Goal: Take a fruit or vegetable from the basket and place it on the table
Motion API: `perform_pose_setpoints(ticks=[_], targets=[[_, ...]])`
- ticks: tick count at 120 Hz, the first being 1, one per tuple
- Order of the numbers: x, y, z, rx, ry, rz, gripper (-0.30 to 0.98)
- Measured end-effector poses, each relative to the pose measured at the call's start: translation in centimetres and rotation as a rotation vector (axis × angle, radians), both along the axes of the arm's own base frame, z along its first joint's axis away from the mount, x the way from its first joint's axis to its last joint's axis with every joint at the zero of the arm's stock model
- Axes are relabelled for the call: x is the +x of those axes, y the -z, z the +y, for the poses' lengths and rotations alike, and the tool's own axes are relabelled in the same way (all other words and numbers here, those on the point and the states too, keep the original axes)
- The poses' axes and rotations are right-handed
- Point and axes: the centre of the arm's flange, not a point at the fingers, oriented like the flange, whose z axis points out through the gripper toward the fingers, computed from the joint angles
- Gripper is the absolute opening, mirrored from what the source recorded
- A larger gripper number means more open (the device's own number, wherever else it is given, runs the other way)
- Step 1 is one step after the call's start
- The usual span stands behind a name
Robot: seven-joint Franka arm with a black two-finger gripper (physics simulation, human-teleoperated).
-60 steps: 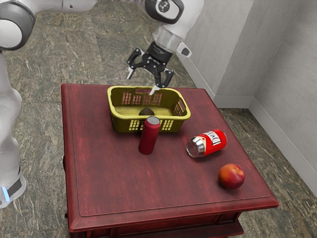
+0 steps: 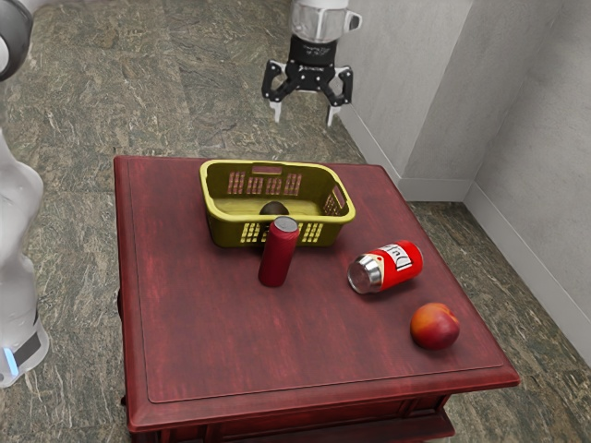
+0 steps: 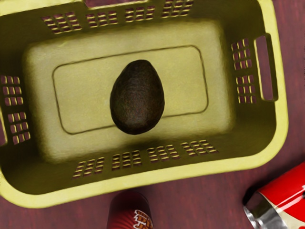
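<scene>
Console: State of the gripper [image 2: 304, 114]?

Operator: I read its fingers as spread, a gap between the tips, positioned above the basket [image 3: 282, 109]

Console: Location of the avocado [image 3: 137, 98]?

Operator: I see it on the basket's floor, near the middle, below my gripper and apart from it

Console: Items outside the basket?

Operator: On the table [image 2: 231, 341]: red can [image 2: 277, 257], upright, just beside one long side; red-and-white can [image 2: 392, 266], lying, near one corner; red-orange fruit [image 2: 435, 326], well apart from the basket, beyond the lying can
</scene>
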Motion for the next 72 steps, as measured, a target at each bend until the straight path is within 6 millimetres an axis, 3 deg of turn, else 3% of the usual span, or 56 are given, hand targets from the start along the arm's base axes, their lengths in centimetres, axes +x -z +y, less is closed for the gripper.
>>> perform_pose_setpoints(ticks=[14, 25, 34, 48, 54, 72], targets=[[-0.5, -0.2, 0.7, 0.022, 0.013, -0.006, 0.69], [-4.7, 1.4, 0.5, 0.014, 0.043, 0.005, 0.69], [-6.8, 2.5, 0.3, 0.019, 0.060, 0.001, 0.69], [-11.4, 6.0, -0.9, 0.044, 0.077, -0.003, 0.69], [-11.5, 7.0, -1.2, 0.045, 0.085, -0.006, 0.69], [-8.4, 10.3, 0.0, 0.018, 0.068, 0.004, 0.69]])
